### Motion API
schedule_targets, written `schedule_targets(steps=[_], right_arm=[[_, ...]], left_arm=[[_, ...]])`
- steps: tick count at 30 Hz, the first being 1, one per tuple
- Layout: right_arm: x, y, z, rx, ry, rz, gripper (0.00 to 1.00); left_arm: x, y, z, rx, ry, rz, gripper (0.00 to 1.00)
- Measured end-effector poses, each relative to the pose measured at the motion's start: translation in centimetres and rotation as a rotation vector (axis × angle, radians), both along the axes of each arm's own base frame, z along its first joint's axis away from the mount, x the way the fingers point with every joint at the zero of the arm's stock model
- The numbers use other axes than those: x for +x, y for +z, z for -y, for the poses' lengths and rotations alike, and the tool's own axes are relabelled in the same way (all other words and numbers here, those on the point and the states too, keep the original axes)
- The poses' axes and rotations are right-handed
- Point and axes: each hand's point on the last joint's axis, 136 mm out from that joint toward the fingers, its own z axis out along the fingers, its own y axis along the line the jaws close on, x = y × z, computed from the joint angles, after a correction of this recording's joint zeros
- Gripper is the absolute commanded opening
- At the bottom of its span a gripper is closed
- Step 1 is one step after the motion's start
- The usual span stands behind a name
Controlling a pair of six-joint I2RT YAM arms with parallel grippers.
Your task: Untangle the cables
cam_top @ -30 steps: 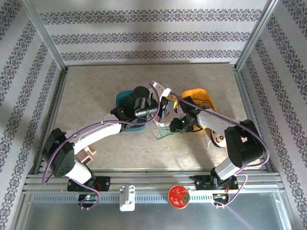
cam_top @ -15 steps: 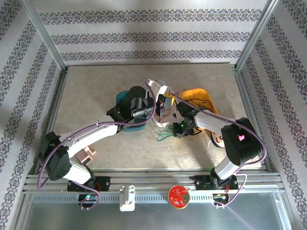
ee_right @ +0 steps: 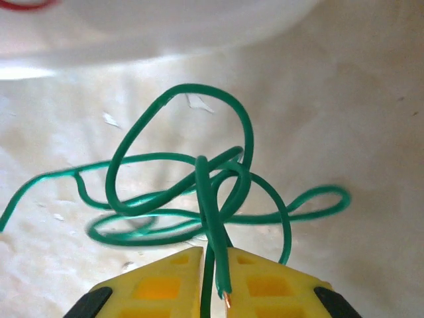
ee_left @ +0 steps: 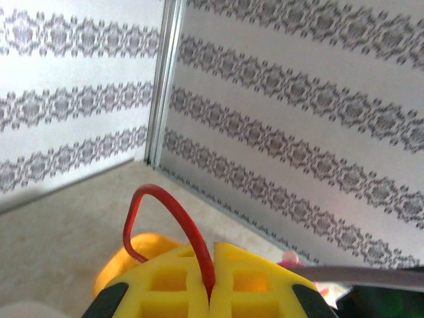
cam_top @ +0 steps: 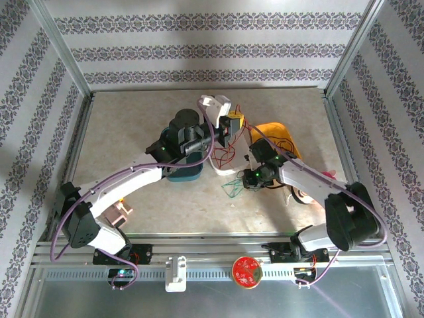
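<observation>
Above mid-worktop, the left gripper (ee_left: 211, 258) is clamped on the red cable (ee_left: 151, 189), which hangs looped beneath it. The right gripper (ee_right: 213, 265), low beside it, is part open around strands of the green cable (ee_right: 207, 199), its tangled loops lying on the surface. Thin dark wire, possibly the black cable (cam_top: 281, 141), rests in the orange bin (cam_top: 270, 130) rightward.

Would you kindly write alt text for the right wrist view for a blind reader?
Two yellow fingers stand slightly apart around a green cable at the bottom edge, its copper tip bare. Beyond them it lies in overlapping loops on the pale table.
</observation>
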Motion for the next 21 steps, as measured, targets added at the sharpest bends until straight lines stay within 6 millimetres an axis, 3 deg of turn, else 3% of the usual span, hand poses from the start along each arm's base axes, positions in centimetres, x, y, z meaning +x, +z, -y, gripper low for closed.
schedule_targets(steps=[4, 9, 12, 16, 19, 21], right_arm=[[0.5, 1.8, 0.4, 0.041, -0.023, 0.055, 0.2], [0.2, 1.7, 0.3, 0.064, -0.019, 0.041, 0.38], [0.1, 1.8, 0.1, 0.075, -0.012, 0.039, 0.43], [0.1, 2.1, 0.0, 0.084, -0.011, 0.058, 0.47], [0.3, 3.3, 0.3, 0.098, -0.021, 0.12, 0.48], [0.7, 4.6, 0.6, 0.116, -0.043, 0.181, 0.49]], left_arm=[[0.2, 2.0, -0.2, -0.031, -0.004, 0.042, 0.0], [0.1, 1.8, -0.1, -0.029, -0.011, 0.039, 0.0], [0.1, 0.7, -0.1, -0.016, -0.014, 0.019, 0.0], [0.1, -2.4, -0.1, 0.016, -0.012, -0.041, 0.0], [0.2, -4.3, -0.2, 0.039, -0.006, -0.079, 0.0], [0.2, -4.5, -0.2, 0.042, -0.003, -0.082, 0.0]])
